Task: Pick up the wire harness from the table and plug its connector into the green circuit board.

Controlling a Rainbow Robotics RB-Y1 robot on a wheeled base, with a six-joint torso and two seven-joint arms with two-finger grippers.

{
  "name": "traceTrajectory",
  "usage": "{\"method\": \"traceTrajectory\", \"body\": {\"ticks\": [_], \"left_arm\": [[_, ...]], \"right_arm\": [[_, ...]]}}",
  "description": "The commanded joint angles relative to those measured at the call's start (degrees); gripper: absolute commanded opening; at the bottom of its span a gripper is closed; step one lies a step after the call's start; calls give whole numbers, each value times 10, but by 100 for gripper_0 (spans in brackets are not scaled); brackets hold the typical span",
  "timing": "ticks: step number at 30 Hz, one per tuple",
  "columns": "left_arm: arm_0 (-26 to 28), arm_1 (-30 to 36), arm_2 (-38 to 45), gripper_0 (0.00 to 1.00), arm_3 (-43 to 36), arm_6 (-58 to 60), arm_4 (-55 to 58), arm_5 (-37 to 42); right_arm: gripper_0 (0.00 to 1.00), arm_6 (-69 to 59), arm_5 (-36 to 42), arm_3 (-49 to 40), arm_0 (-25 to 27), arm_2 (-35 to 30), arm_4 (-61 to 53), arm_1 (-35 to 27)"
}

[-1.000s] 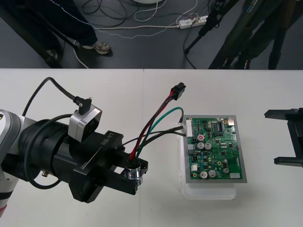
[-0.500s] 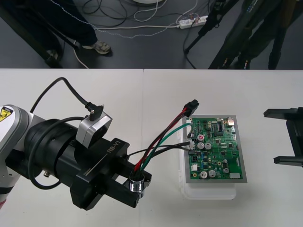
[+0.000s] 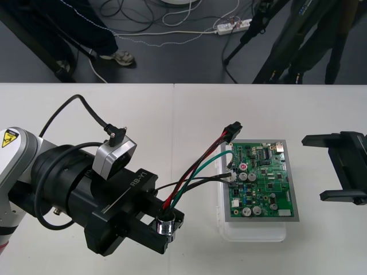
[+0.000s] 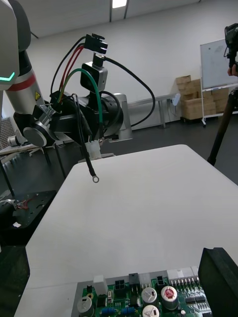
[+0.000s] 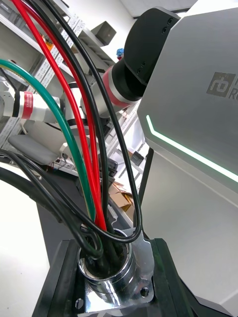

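**Harness socket gripped, plug in the air by the board**

The left gripper [image 3: 163,224] has its black fingers closed on the round, flanged metal socket [image 3: 165,226] of the thin red, black and green wire harness [image 3: 192,172], above the plain light surface [image 3: 114,114]. The flat green circuit board [image 3: 261,180] sits in its white base [image 3: 252,232]. The small black plug [image 3: 232,130] hangs unplugged near the board's far left corner. The right gripper [image 3: 321,168] stands wide open beside the board, holding nothing.

"RB-Y1" on left end effector [image 3: 166,225]; warning sign [image 3: 8,138] on left arm [image 3: 26,169].
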Motion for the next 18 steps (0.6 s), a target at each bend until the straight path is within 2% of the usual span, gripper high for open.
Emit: {"method": "traceTrajectory", "body": {"ticks": [1,7,18], "left_arm": [[-23,15,-16,0,-2,45,13,-18],[-28,15,-27,0,-2,48,19,-18],[-30,14,-41,0,-2,51,30,-18]], "right_arm": [[100,-27,-5,-26,-27,24,-14,-7],[100,-35,-5,-49,-39,42,-25,3],[100,-110,-5,-55,-77,43,-15,73]]}}
